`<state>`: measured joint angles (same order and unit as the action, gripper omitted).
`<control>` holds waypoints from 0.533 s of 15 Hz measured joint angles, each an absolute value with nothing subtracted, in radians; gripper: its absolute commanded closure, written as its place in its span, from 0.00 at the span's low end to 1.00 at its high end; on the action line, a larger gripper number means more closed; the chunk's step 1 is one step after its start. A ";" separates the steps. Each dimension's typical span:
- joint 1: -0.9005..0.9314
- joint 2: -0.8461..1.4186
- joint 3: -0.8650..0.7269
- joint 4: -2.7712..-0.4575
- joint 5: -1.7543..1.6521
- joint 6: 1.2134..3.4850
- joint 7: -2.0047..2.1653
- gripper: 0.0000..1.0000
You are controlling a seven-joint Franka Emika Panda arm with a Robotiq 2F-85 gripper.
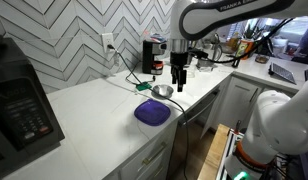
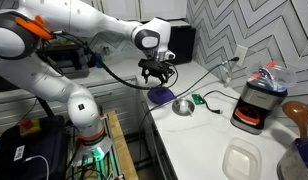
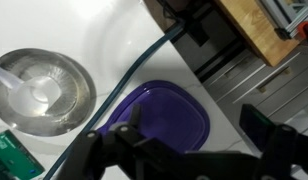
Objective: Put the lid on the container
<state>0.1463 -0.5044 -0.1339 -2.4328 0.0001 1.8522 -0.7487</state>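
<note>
gripper (image 3: 194,138) fingers (image 3: 124,145) sat closest to the lens in the wrist view, spread wide with nothing between them, so the claw was released and empty. just past them the purple lid (image 3: 164,112) lay flat on the white counter (image 3: 114,30), near its front edge and beside a small metal bowl (image 3: 42,92).

by my reading the task had barely started. the lid was neither grasped nor lifted, and the whitish plastic container stood well apart from it, on the counter near the coffee maker. the whole job was left: closing on the lid, carrying it across, and setting it on top.

the wrist view showed the finger gap, a green card (image 3: 9,158) by the bowl and a cable (image 3: 144,65) running past the lid's edge, but it showed no container. both exterior views showed the gripper hanging above the lid, with the container in frame. an exterior view also caught a black microwave (image 1: 19,110).
</note>
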 measured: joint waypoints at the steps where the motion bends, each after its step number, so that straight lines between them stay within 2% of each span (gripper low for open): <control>1: 0.143 -0.485 -0.130 -2.431 -0.008 1.904 -0.749 0.00; 4: 0.140 -0.395 -0.119 -2.409 -0.034 2.001 -0.759 0.00; 8: 0.134 -0.251 -0.089 -2.344 -0.081 2.023 -0.760 0.12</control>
